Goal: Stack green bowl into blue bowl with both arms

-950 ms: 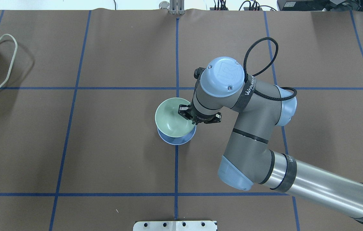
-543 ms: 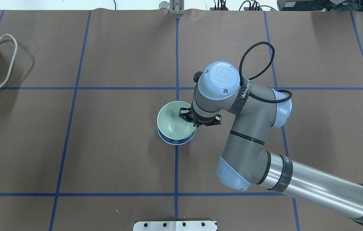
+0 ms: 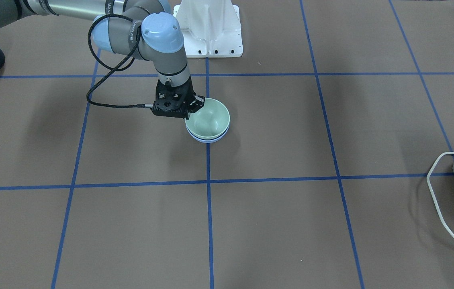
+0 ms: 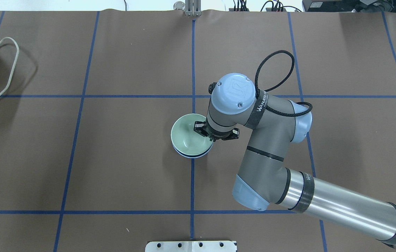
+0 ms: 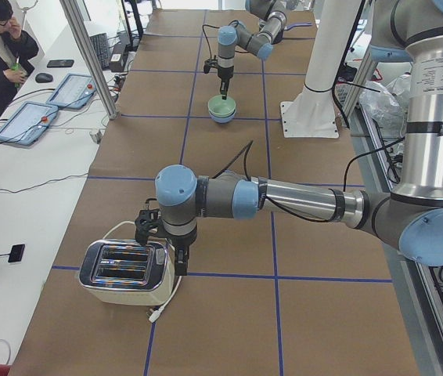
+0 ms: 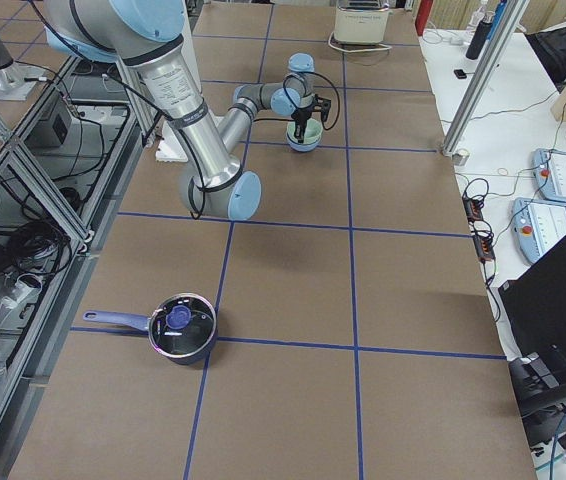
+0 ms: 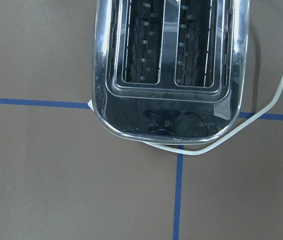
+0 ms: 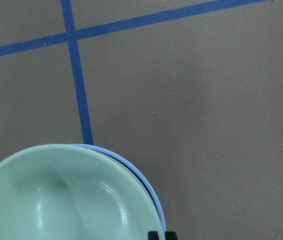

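The pale green bowl sits nested inside the blue bowl at the table's middle, on a blue tape line. Only the blue bowl's rim shows beneath it. My right gripper points straight down and is shut on the green bowl's right rim. The front-facing view shows the same: gripper, green bowl, blue rim. The right wrist view shows the green bowl inside the blue rim. My left gripper hangs over a toaster far from the bowls; I cannot tell whether it is open or shut.
A chrome toaster with a white cord stands at the table's left end. The white pedestal stands at the robot's side of the table. A dark pot with a lid sits at the right end.
My right gripper has come down with the green bowl, which now sits lower and nested in the blue bowl. The arm has shifted slightly left.
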